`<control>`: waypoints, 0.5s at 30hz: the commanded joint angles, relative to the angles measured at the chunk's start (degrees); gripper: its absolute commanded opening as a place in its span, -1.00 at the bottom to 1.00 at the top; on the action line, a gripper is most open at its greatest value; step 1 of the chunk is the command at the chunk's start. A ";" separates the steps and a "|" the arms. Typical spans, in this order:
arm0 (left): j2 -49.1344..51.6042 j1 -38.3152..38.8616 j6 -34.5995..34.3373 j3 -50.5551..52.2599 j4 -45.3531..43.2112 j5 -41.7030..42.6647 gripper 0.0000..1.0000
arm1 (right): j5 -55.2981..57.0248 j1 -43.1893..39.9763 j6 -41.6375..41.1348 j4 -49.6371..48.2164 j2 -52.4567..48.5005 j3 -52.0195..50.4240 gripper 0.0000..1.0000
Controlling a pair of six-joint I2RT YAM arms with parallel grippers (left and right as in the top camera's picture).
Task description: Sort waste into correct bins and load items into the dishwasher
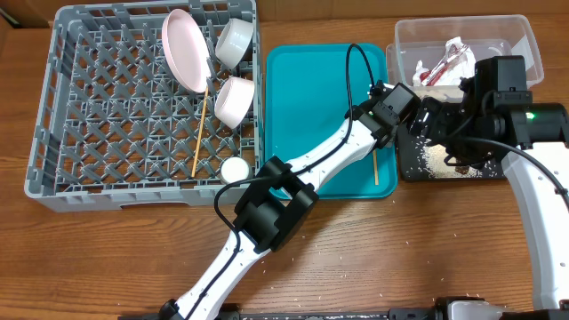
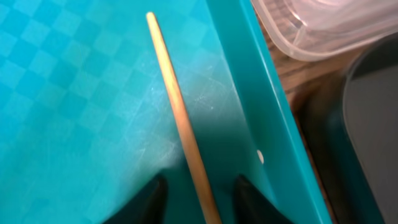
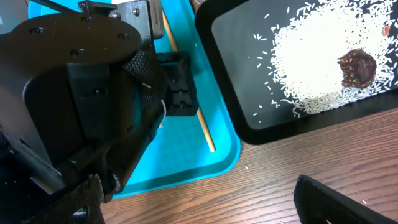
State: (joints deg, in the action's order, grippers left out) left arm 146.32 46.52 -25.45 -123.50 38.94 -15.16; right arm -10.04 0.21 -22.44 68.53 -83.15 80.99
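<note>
One wooden chopstick lies on the teal tray along its right edge. My left gripper is closing, one finger on each side of the chopstick; it also shows in the overhead view. The grey dish rack holds a pink plate, two white bowls, a small cup and the other chopstick. My right gripper is open and empty over the table, near the black tray, which holds rice and a brown lump.
A clear tub at the back right holds the white-and-red wrapper. Loose rice grains lie on the wooden table in front. My left arm stretches diagonally across the teal tray toward its right edge.
</note>
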 commanded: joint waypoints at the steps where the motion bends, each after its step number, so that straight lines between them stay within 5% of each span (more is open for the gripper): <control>1: 4.83 -0.02 0.11 0.50 3.67 1.53 -0.57 | 0.59 0.15 0.20 -0.31 0.07 -0.04 1.00; 5: 4.76 -0.83 0.15 -3.15 7.85 1.68 -0.92 | 0.59 0.15 0.20 -0.31 0.07 -0.04 1.00; 15: 4.72 -9.01 4.79 -25.83 30.56 3.54 -0.92 | 0.59 0.15 0.17 -0.31 0.07 -0.04 1.00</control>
State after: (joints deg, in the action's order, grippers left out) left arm 150.63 41.32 -24.77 -140.77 65.69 -13.28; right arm -10.04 0.21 -22.44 68.55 -83.15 80.99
